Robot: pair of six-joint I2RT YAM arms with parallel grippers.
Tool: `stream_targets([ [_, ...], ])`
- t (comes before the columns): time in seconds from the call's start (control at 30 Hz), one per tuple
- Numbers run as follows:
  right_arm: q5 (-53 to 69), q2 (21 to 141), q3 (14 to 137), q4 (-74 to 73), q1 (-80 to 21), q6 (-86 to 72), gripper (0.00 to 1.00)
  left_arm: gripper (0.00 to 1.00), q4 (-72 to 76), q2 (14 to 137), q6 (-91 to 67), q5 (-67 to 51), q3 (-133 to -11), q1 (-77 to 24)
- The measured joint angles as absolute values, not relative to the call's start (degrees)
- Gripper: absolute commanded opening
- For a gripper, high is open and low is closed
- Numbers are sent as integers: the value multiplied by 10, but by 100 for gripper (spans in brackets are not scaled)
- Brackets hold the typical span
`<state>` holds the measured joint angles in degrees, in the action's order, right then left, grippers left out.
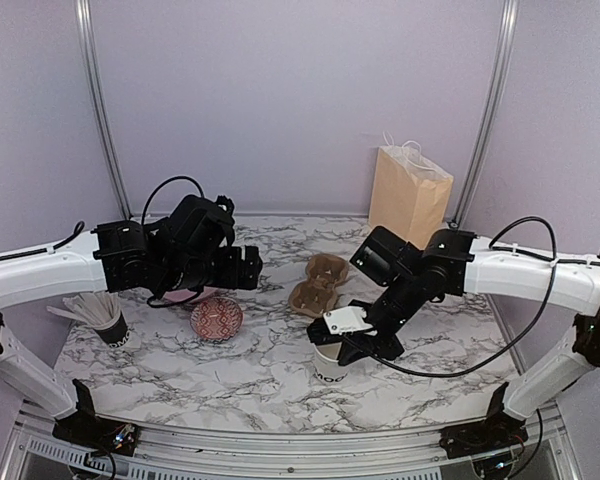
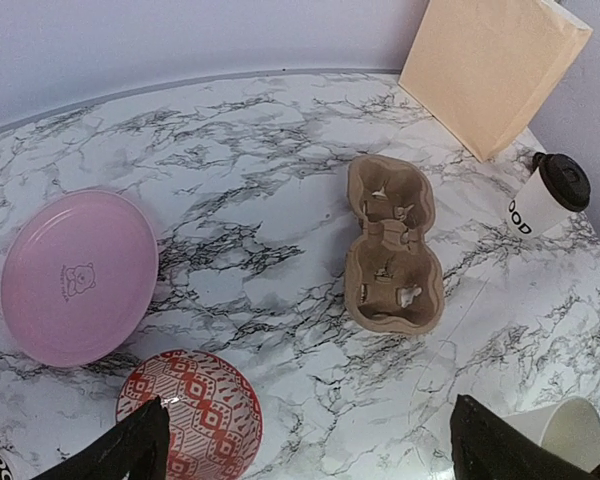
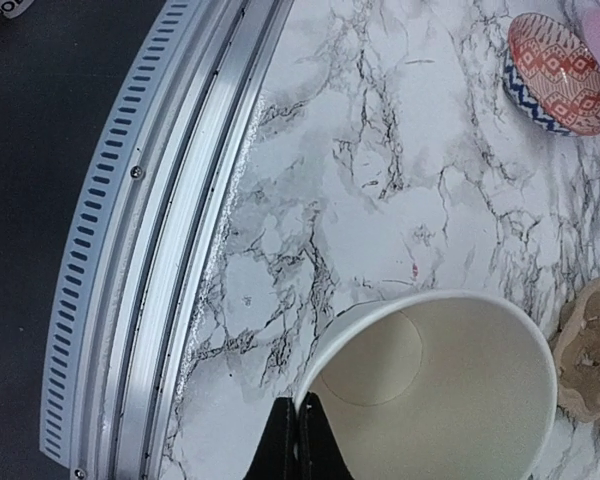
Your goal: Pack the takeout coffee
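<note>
The right gripper (image 3: 300,425) had its two fingers pressed tight together, pinching the rim of an open white cup (image 3: 450,390). This cup had no lid and looked empty inside. It was held just above the marble table (image 1: 250,375), near the front edge on the right side. It had black letters near its bottom, and "OO" could be made out.

A second white cup with a black lid (image 2: 547,195) stood up straight just in front of the brown paper bag (image 2: 490,70). The black letters low on its side looked like "OOD". The rest of the word was turned away.

The brown cup tray (image 2: 392,245) lay flat in the middle of the table, with both holes empty. Both cups were apart from it.

The left gripper (image 2: 305,430) hung above the table with its fingers spread wide, holding nothing. Below it were a pink plate (image 2: 75,275) and a red patterned bowl (image 2: 195,415). The plate had a little bear drawn on it, with tiny writing under the bear that could not be read. A dark cup of white straws (image 1: 110,322) stood at the far left.
</note>
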<state>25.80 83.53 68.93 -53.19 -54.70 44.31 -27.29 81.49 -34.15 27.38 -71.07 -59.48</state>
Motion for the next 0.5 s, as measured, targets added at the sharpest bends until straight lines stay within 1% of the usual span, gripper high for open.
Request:
stream_targets([
  [0.33,266,871,678,-510,-567,443,0,99,-273,797,-352,269,-701,-588],
  [0.5,269,880,668,-502,-570,443,3,99,-273,797,-353,264,-701,-588],
])
